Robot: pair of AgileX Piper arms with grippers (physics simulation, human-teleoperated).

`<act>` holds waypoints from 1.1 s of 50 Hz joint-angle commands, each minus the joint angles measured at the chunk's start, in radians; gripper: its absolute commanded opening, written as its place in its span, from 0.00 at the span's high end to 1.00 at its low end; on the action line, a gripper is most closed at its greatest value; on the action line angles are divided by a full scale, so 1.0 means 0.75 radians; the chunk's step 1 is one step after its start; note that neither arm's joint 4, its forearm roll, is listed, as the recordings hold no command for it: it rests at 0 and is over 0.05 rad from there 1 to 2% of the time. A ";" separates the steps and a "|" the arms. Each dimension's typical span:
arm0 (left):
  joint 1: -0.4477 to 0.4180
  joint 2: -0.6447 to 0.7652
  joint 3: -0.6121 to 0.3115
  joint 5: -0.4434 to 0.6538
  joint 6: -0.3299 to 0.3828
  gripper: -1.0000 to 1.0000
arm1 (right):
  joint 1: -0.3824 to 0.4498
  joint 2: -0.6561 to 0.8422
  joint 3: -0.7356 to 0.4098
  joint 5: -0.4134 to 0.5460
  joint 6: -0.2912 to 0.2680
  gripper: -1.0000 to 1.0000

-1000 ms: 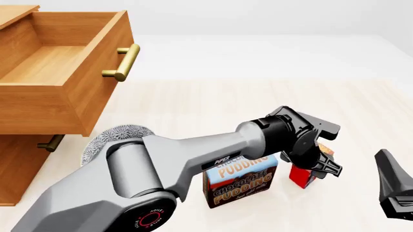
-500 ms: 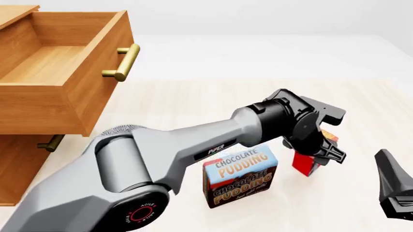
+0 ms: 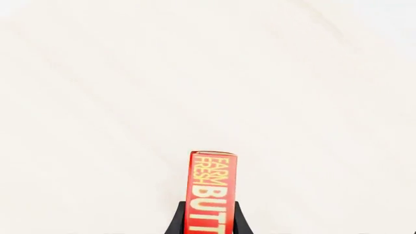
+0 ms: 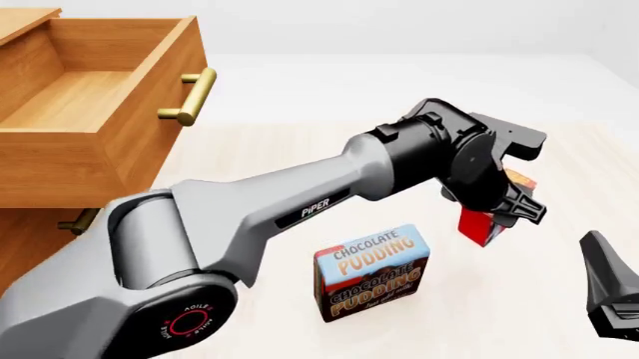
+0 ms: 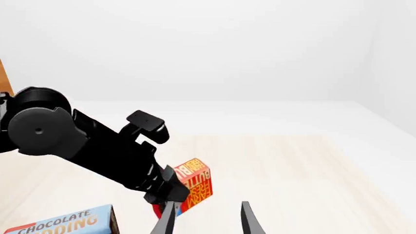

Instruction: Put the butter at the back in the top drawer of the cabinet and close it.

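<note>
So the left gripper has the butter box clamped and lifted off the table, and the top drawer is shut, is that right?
Not quite: the top drawer is pulled open, as the front view shows. The rest holds: the left gripper has the butter clamped and lifted off the table.

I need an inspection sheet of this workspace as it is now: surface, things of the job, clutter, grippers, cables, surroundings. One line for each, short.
Surface: pale wooden table, no spill seen.
Job's things: butter held off the table by the left gripper; top drawer of the cabinet pulled open, nothing seen inside.
Clutter: pudding box upright near the front, apart from the butter.
Grippers: left gripper's jaws clamp the butter's two wide faces; right gripper open, holding nothing, at the right edge of the front view.
Cables: nothing seen.
Surroundings: plain white background, nothing seen.
</note>
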 commanded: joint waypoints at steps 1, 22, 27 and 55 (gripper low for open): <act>-0.001 -0.098 0.025 -0.019 0.039 1.00 | 0.000 0.000 0.000 0.000 0.000 0.00; 0.047 -0.213 0.099 -0.031 0.048 1.00 | 0.000 0.000 0.000 0.000 0.000 0.00; 0.058 -0.224 0.097 -0.020 0.058 1.00 | 0.000 0.000 0.000 0.000 0.000 0.00; 0.137 -0.391 0.201 -0.009 0.091 1.00 | 0.000 0.000 0.000 0.000 0.000 0.00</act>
